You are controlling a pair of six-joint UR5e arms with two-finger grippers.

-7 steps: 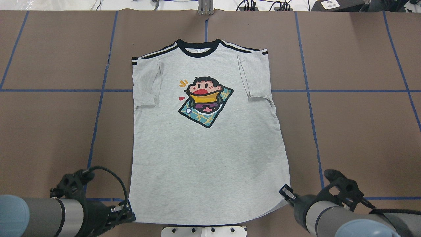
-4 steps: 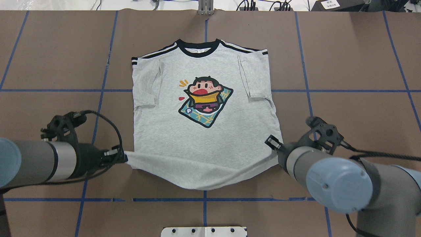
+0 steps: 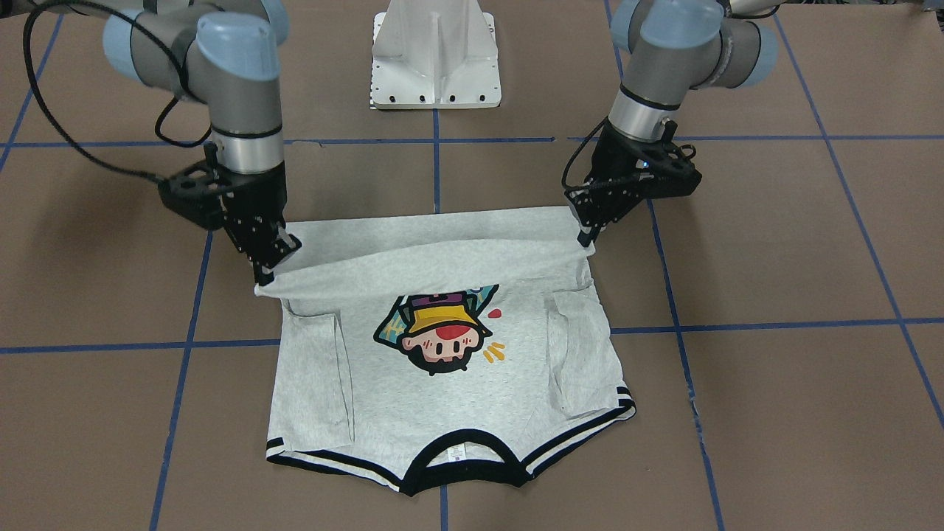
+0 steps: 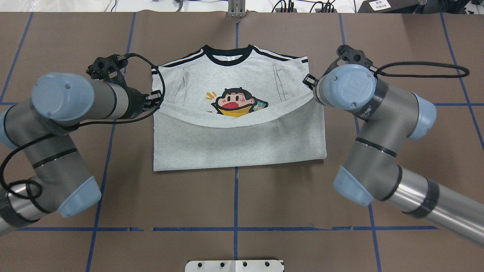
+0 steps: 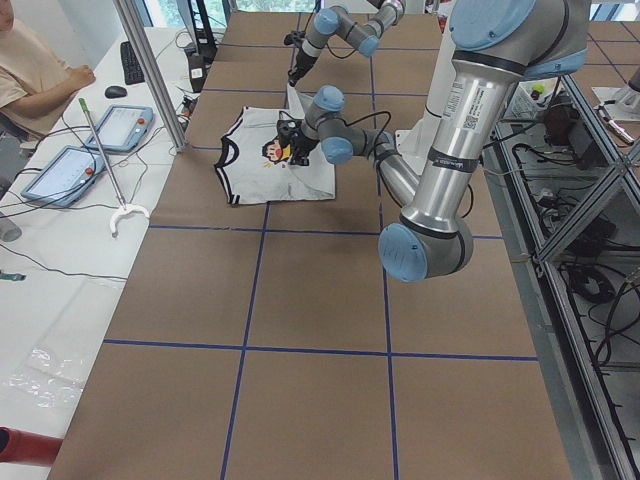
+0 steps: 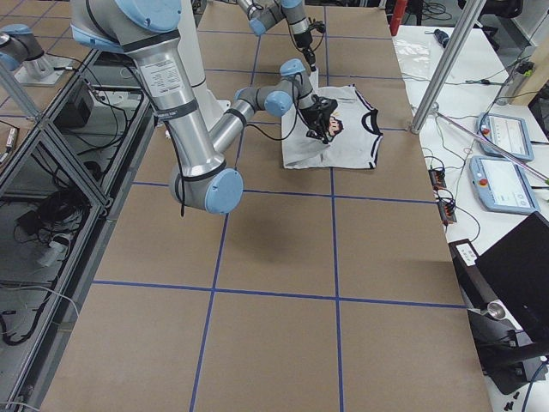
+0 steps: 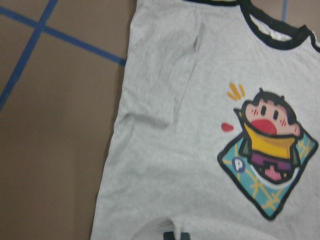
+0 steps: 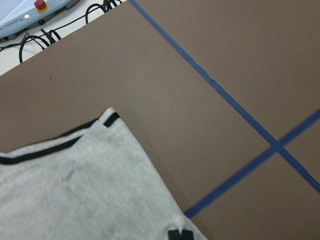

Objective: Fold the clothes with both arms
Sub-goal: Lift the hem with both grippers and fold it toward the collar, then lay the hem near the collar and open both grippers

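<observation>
The T-shirt [image 4: 234, 143] lies in the middle of the table [image 4: 56, 37], with its black collar [image 4: 227, 56] toward the far edge, away from the robot. Its bottom half is doubled over, and the fold faces the robot's edge. The left gripper [image 3: 587, 234] is pinching one hem corner and the right gripper [image 3: 265, 273] is pinching the other. They hold the hem up off the shirt. It sags in the middle and hides the lower part of the cartoon print [image 4: 236, 102].

Wide brown table with blue tape lines spreads on both sides of the shirt and toward the robot's edge. The white base [image 3: 435, 51] sits at that edge. Past the far edge stand a metal post [image 5: 150, 70] and a white bench with two control pads [image 5: 120, 128], where a person [image 5: 30, 70] sits.
</observation>
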